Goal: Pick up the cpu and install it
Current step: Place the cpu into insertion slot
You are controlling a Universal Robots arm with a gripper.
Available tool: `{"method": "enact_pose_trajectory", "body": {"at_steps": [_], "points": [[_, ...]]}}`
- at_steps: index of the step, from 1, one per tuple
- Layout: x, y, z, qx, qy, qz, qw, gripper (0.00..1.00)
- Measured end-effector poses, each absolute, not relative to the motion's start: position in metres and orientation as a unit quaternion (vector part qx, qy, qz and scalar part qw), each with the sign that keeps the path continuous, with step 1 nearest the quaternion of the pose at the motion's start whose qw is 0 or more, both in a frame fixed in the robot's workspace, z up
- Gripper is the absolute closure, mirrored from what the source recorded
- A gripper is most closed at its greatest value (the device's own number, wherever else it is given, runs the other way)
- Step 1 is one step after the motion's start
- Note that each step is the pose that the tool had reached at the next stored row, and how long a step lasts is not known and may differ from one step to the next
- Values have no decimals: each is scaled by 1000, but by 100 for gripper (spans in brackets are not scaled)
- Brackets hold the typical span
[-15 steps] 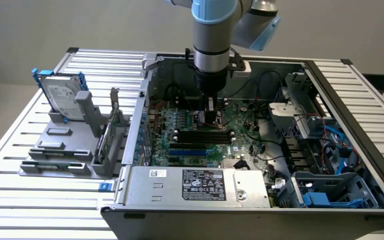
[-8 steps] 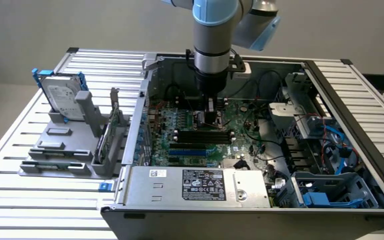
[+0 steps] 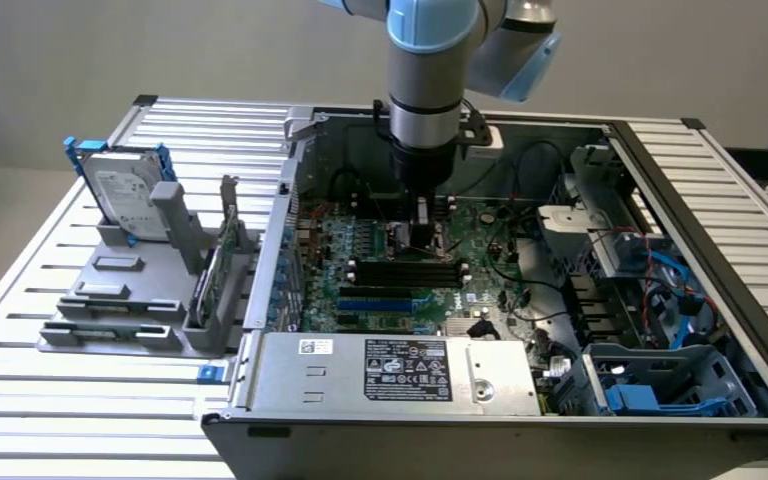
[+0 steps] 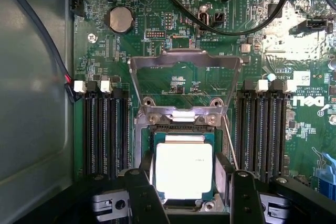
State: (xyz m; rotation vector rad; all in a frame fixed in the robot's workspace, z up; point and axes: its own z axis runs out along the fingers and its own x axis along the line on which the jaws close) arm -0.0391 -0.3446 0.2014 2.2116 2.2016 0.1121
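Inside the open computer case (image 3: pixel 651 150), which lies on a slatted metal surface (image 3: pixel 91 420), the arm reaches straight down and the gripper (image 3: pixel 424 235) hangs low over the green motherboard (image 3: pixel 491 270). In the wrist view the gripper (image 4: pixel 186 157) is right at the processor socket. Its two black fingers (image 4: pixel 142 192) stand apart, one on either side of the cpu (image 4: pixel 184 169), and do not grip it. The cpu lies flat with its bright metal top up, within the outline of the socket; I cannot tell whether it is fully seated or just above the contacts. The socket's metal load plate (image 4: pixel 184 56) is swung open and stands clear of the chip. Banks of black memory slots (image 4: pixel 105 129) run along both sides of the socket, and a round coin battery (image 4: pixel 119 19) sits on the board well apart from it. At the exterior view's left, outside the case, a labelled hard drive (image 3: pixel 124 195) stands upright in a grey holder (image 3: pixel 131 300). A boxy power supply (image 3: pixel 398 370) fills the case's near edge.
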Motion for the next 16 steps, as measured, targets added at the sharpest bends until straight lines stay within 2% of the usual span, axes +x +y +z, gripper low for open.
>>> {"method": "enact_pose_trajectory", "body": {"at_steps": [16], "points": [[-38, -344, 198, 708, 705, 34, 8, 45]]}}
